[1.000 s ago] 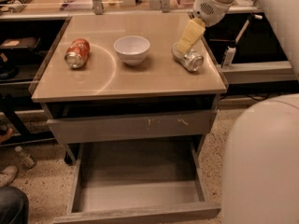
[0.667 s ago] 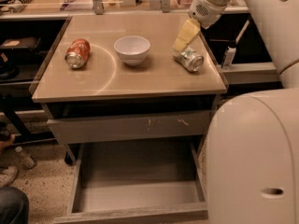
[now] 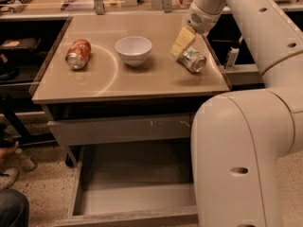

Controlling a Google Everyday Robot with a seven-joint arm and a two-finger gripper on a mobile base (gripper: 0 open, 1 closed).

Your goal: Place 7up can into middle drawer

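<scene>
We are holding our gripper [image 3: 182, 42] over the 7up can [image 3: 192, 60], which is lying on its side near the three o'clock edge of the table [image 3: 142, 82], right of the white bowl [image 3: 134, 48]. The orange-red can [image 3: 78, 54] is lying over at nine o'clock. The gripper is sitting at the can's eleven o'clock, seemingly touching it; we cannot tell whether it is parted or closed. We are judging the can light, thin-walled, slick and apt to roll, so we are planning to pinch it gently across mid-body. The middle drawer [image 3: 137, 200] is standing open below, at six o'clock.
</scene>
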